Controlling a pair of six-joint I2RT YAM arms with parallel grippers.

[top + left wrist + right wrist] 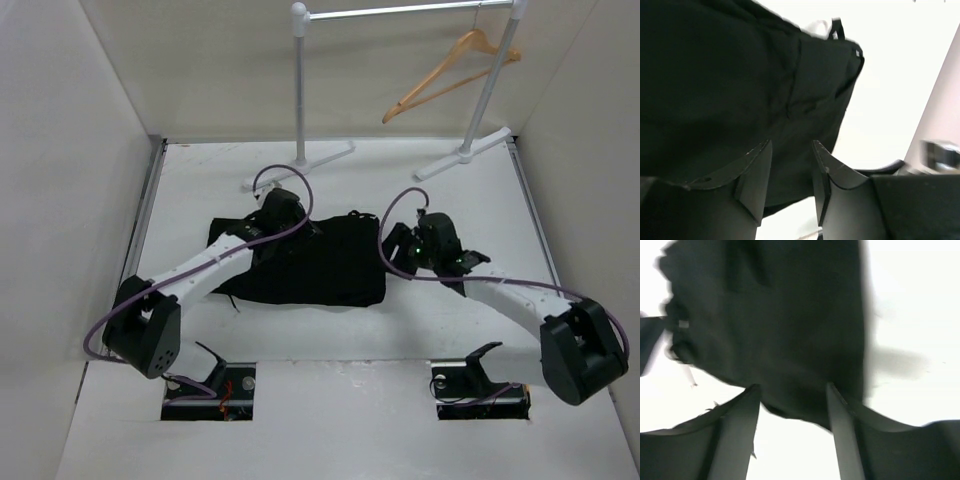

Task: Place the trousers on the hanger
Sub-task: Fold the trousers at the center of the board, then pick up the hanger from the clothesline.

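Observation:
The black trousers (310, 262) lie folded flat in the middle of the white table. The tan wooden hanger (450, 72) hangs tilted from the rack's rail at the back right. My left gripper (283, 207) is open over the trousers' back middle part; in the left wrist view the gripper (791, 150) has black cloth (730, 80) just beyond its tips. My right gripper (398, 243) is open at the trousers' right edge; in the right wrist view the gripper (792, 390) faces the cloth's edge (790, 330) with nothing between the fingers.
The silver-and-white clothes rack (300, 90) stands at the back with two white feet (465, 155) on the table. White walls close in the left, right and back sides. The arm bases sit at the near edge.

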